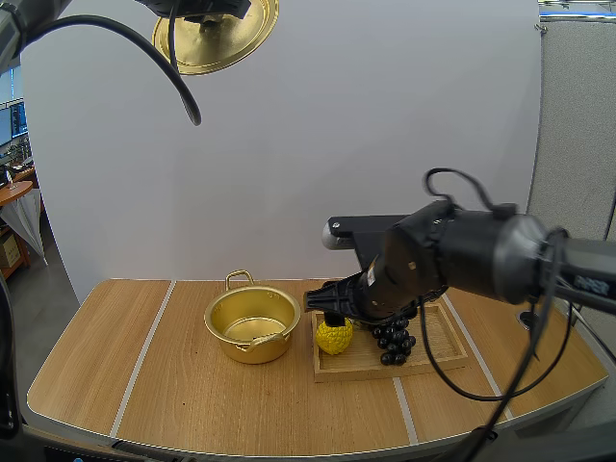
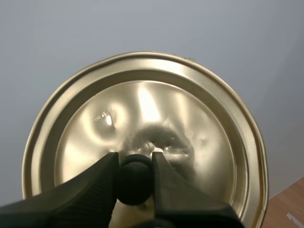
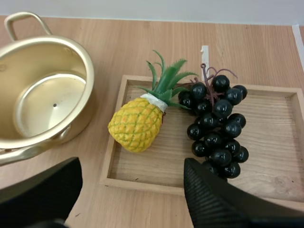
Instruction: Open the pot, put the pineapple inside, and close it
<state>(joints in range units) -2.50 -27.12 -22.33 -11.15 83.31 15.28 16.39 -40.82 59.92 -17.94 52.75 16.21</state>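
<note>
The gold pot (image 1: 252, 323) stands open on the table, empty inside (image 3: 42, 102). Its gold lid (image 1: 219, 34) hangs high above the table, my left gripper (image 2: 135, 178) shut on the lid's black knob (image 2: 135, 183). A yellow pineapple (image 1: 334, 336) with green leaves lies at the left end of the wooden tray (image 1: 433, 358), partly over the tray's rim (image 3: 137, 124). My right gripper (image 1: 334, 310) hovers just above the pineapple, open, its fingers (image 3: 213, 199) standing wide apart with nothing between them.
A bunch of black grapes (image 1: 393, 342) lies in the tray beside the pineapple (image 3: 216, 123). The pot sits just left of the tray (image 3: 280, 171). Bare wooden tabletop (image 1: 125, 375) spreads to the left and front.
</note>
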